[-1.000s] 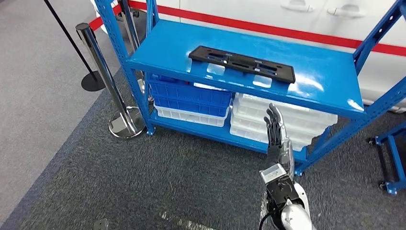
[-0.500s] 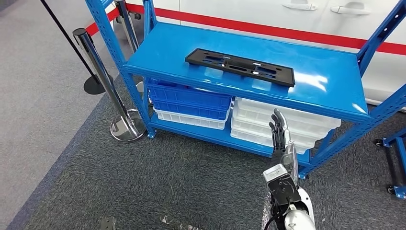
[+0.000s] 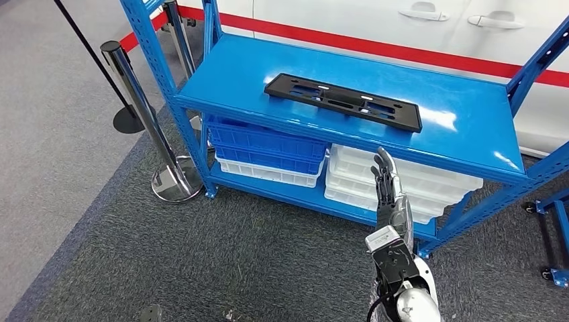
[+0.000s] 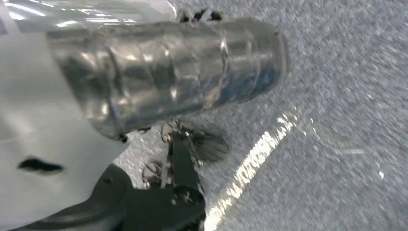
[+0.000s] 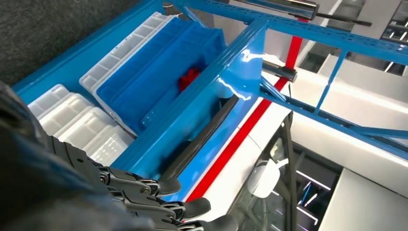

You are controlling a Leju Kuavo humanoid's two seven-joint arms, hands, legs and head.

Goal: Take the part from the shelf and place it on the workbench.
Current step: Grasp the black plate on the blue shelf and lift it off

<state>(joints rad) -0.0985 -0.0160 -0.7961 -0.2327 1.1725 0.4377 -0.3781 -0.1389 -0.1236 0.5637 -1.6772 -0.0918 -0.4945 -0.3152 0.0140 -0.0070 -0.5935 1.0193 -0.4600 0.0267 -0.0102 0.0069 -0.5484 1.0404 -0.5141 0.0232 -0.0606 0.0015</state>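
A long flat black part (image 3: pixel 343 101) with slots lies on the top board of the blue shelf (image 3: pixel 463 121), near its front edge. In the right wrist view the black part (image 5: pixel 199 139) shows edge-on along the shelf board. My right hand (image 3: pixel 387 192) is raised in front of the shelf, just above the level of the top board, fingers straight and apart, holding nothing. Its dark fingers (image 5: pixel 144 185) reach toward the shelf's edge without touching it. The left wrist view looks down at grey carpet, with none of the left hand's fingers plainly showing.
On the lower shelf stand blue bins (image 3: pixel 268 142) and white bins (image 3: pixel 402 178). A chrome stanchion post (image 3: pixel 137 100) stands at the shelf's left. A white car with a red stripe (image 3: pixel 402 47) is behind. Another blue frame (image 3: pixel 553 215) is at the right.
The camera has shifted, so the shelf sits a little lower and nearer in the picture. My right hand stays raised in front of the shelf with fingers spread; the part has not moved.
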